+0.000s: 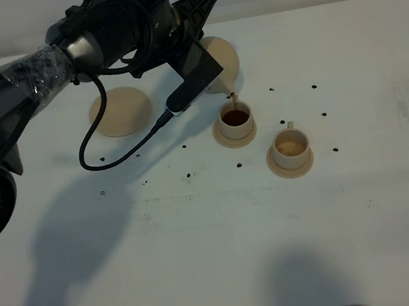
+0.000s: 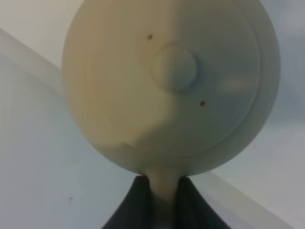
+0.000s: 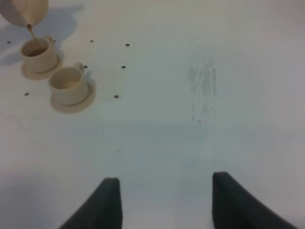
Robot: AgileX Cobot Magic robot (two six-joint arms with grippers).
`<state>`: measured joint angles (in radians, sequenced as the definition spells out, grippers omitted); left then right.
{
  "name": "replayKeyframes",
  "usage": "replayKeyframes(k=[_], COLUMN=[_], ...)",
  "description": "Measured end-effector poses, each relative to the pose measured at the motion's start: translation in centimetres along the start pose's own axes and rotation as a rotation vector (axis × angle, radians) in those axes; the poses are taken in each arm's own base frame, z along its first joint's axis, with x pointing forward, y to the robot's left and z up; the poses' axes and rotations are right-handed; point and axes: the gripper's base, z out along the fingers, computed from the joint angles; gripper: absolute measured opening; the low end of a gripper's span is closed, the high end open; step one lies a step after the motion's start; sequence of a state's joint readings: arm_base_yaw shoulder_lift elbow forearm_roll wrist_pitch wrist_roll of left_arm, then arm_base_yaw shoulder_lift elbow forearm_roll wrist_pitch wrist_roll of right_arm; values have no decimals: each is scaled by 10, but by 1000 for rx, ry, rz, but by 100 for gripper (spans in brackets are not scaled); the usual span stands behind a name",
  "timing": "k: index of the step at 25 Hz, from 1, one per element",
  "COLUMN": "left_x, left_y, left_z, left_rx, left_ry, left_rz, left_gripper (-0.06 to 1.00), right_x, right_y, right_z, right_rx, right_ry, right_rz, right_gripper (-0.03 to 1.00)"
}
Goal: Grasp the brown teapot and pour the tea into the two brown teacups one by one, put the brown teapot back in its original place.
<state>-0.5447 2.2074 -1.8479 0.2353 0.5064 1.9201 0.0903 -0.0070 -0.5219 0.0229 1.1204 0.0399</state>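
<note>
Two matt, pale beige-tan ceramic cylinders stand near the middle of the white table (image 1: pixel 200 236): the farther teacup (image 1: pixel 236 117) and the nearer teacup (image 1: pixel 291 147). Each has a tiny handle and sits on one of the round cup saucers (image 1: pixel 225 139) of the same colour. They are just beside each other without touching.

My left gripper (image 2: pixel 162 202) has its dark jaws pinched on the loop handle (image 2: pixel 162 183) of the teapot (image 1: pixel 223 61). It is a squat, smooth, round pot whose lid knob (image 2: pixel 175 67) fills my left wrist view. I hold it in the air, tipped spout-down above the farther teacup. A thin stream of tea (image 1: pixel 232 99) falls from the spout into that cup, which holds dark brown liquid. The nearer teacup looks pale inside (whether it holds anything, I cannot tell).

The large saucer (image 1: pixel 119 111), flat and round, lies bare on the left side of the table, well apart from the cups and partly behind my left arm. A black cable (image 1: pixel 116 160) loops down from that arm above the tabletop.

Small dark specks (image 1: pixel 191 175) dot the smooth surface around the cups. A faint greyish smudge (image 3: pixel 204 86) marks the table's right side.

My right gripper (image 3: pixel 166 191) hangs over the open right part of the table with its jaws spread and nothing between them. It is well clear of both cups, and there is broad bare table all around it and toward the near edge.
</note>
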Motion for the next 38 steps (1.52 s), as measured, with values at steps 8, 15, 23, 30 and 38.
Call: replayKeyframes(k=[8, 15, 23, 30, 38], left_x=[0, 0, 0, -1, -4], left_y=[0, 0, 0, -1, -5], left_z=[0, 0, 0, 0, 0], left_rx=[1, 1, 0, 18, 57], left_ry=[2, 2, 1, -6, -39], left_rz=[5, 5, 6, 4, -69], left_gripper=[8, 8, 8, 8, 8], right_x=[0, 0, 0, 0, 0], right_y=[0, 0, 0, 0, 0], right_z=[0, 0, 0, 0, 0], right_rx=[0, 0, 0, 0, 0], right_ry=[0, 0, 0, 0, 0], right_rz=[0, 0, 1, 1, 0], right_gripper=[44, 44, 44, 44, 44])
